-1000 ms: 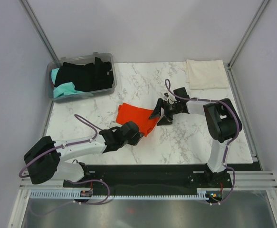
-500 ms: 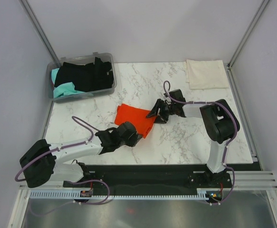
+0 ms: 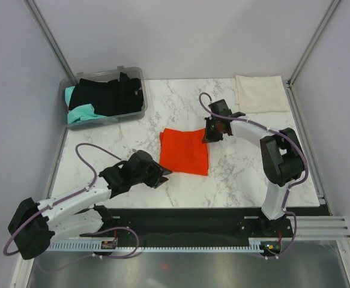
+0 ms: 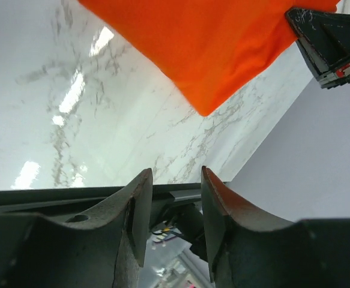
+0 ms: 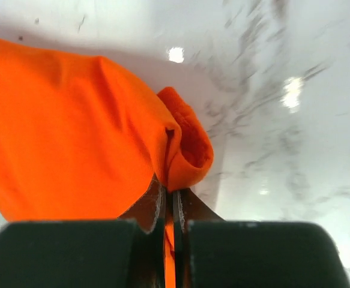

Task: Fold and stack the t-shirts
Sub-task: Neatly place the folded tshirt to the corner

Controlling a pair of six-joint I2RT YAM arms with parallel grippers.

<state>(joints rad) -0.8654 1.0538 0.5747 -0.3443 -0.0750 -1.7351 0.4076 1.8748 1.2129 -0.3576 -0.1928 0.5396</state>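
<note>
Orange-red t-shirt (image 3: 185,151) lies flat near the middle of the desk (image 3: 241,171) as a roughly square folded piece. Right end effector (image 3: 209,133) sits at the shirt's far right corner. In the right wrist view its fingers are clenched on a bunched fold of the orange cloth (image 5: 60,138), so it is grasping the shirt, with the pinch low at the desk surface (image 5: 170,195). Left end effector (image 3: 162,174) is just off the shirt's near left corner, not touching it. In the left wrist view the fingers (image 4: 140,204) stand apart with nothing between them, so it is released, and the orange corner (image 4: 211,54) lies ahead of the tips on bare marble. Cream t-shirt (image 3: 260,93) lies folded flat at the far right corner of the desk, well apart from the orange one. Clear bin (image 3: 140,113) at the far left corner holds crumpled black t-shirts (image 3: 108,96), with a teal t-shirt (image 3: 81,114) along its left and near side. Can't tell how many black ones are in the pile.
</note>
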